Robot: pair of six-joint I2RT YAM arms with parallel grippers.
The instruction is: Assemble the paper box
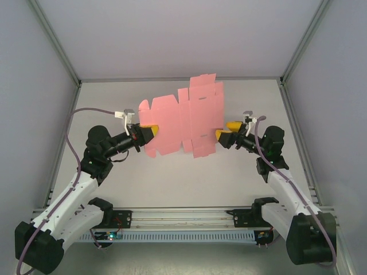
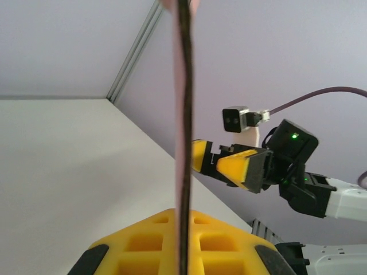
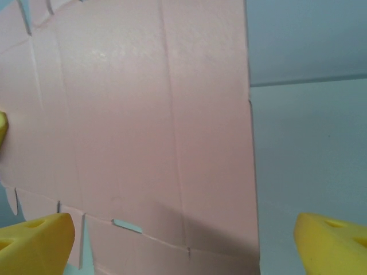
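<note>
The paper box [image 1: 183,117] is a flat pink die-cut sheet with flaps and creases, held up above the table. My left gripper [image 1: 150,133] is shut on the sheet's left edge. In the left wrist view the sheet [image 2: 183,114] runs edge-on, straight up from between the yellow fingers of the left gripper [image 2: 182,229]. My right gripper [image 1: 227,130] stands open close to the sheet's right edge. The left wrist view shows the right gripper [image 2: 223,163] just beside the sheet. In the right wrist view the sheet [image 3: 143,114] faces the camera, ahead of the open right gripper [image 3: 183,240].
The white table [image 1: 183,183] lies under both arms. Grey walls with metal frame posts [image 1: 57,51] close the left, back and right sides. A rail with cables [image 1: 183,220] runs along the near edge between the arm bases.
</note>
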